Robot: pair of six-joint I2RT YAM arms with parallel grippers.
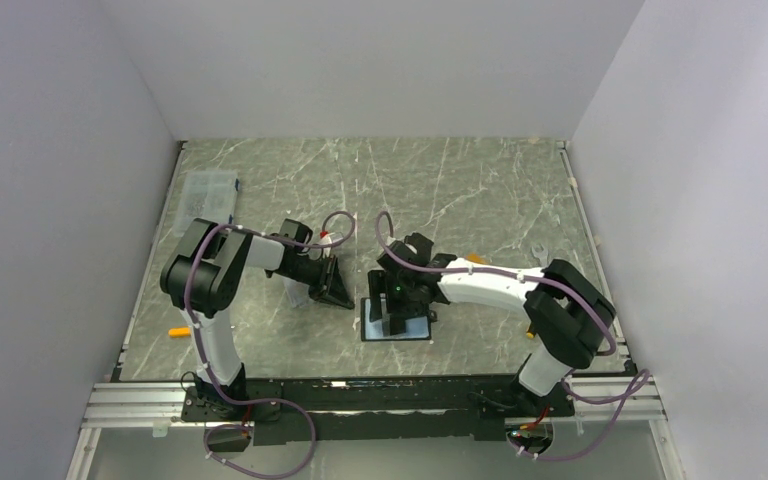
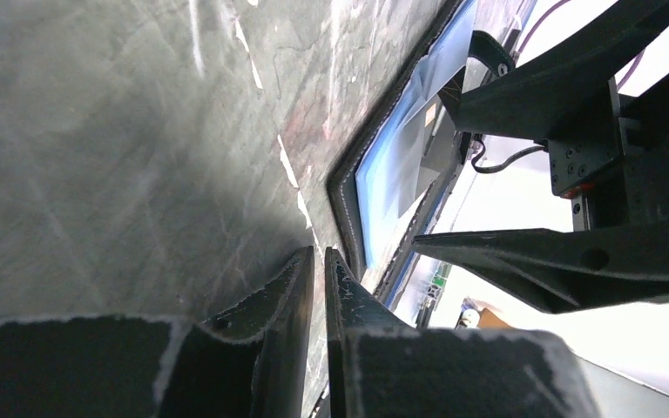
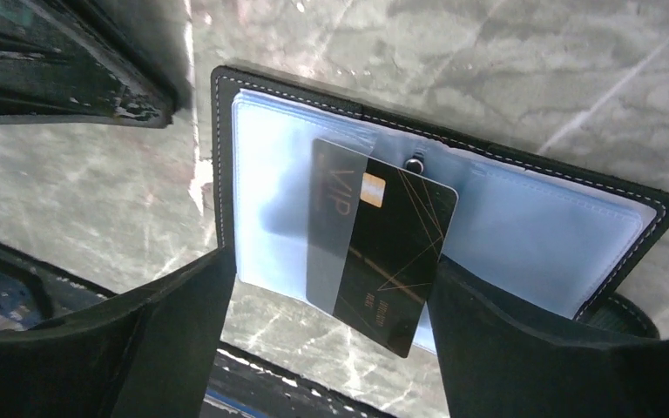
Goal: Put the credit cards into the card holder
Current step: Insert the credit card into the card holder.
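At the near middle of a grey-green marbled counter, a small black leather-like card holder lies opened flat, its shiny bluish clear pockets facing up. A black credit card with thin gold lines and a gold chip lies tilted on it, one long edge tucked under a clear pocket and the rest sticking out toward the counter's near edge. The right claw hangs directly above, released, its jaws spread wide on either side of the card without gripping it. The left claw rests low on the counter just left of the holder, clenched almost completely, with nothing visible between its fingers.

The step in hand looks like seating this card. The next move likely calls for pushing the card's exposed edge squarely, so it slides deeper into the pocket without dragging the holder along.
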